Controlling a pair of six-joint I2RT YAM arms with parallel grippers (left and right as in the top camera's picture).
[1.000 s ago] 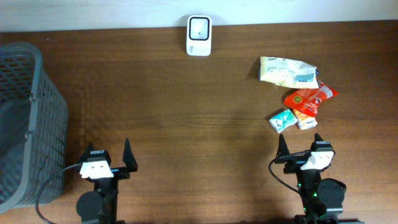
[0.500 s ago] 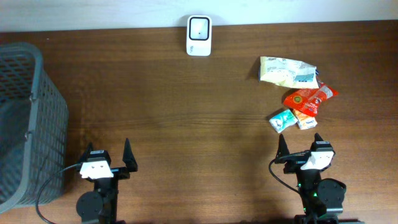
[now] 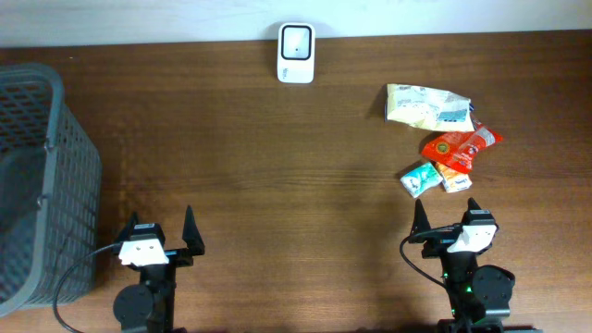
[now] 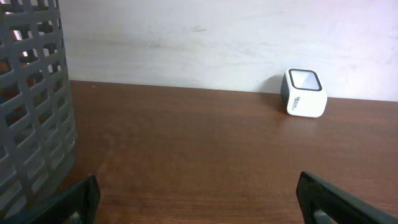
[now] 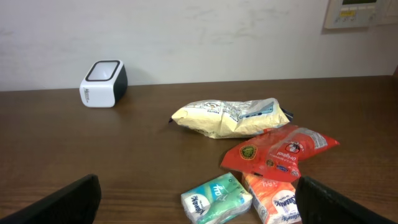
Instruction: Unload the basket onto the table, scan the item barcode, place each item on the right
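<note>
Both arms are parked at the near edge of the table (image 3: pixel 277 185). The left end effector (image 3: pixel 160 227) sits toward the near-left corner, jaws fully spread, nothing between them. The right end effector (image 3: pixel 446 215) sits toward the near-right corner, also wide open and empty. In each wrist view only the two dark fingertips show, at the bottom corners, with bare table between them on the left.

The white barcode scanner (image 3: pixel 296 53) stands at the far edge, roughly mid-table, its dark window facing up. It is upright and alone, well apart from everything else.

The items lie in a loose cluster on the right half of the table, between the right end effector and the far-right corner:
- The yellow snack bag (image 3: pixel 428 104) lies flat, farthest from the arms.
- The red packet (image 3: pixel 460 146) is just in front of the yellow bag, and the two overlap or touch in the right wrist view.
- The teal tissue pack (image 3: pixel 419 178) is nearest the right end effector.
- The orange pack (image 3: pixel 453 180) is beside the teal pack and tucked partly under the red packet.

No barcode is readable from any view.

The grey mesh basket (image 3: pixel 55 176) takes up the left edge of the table, near the left end effector but not touching it. Its contents are not clear.
</note>
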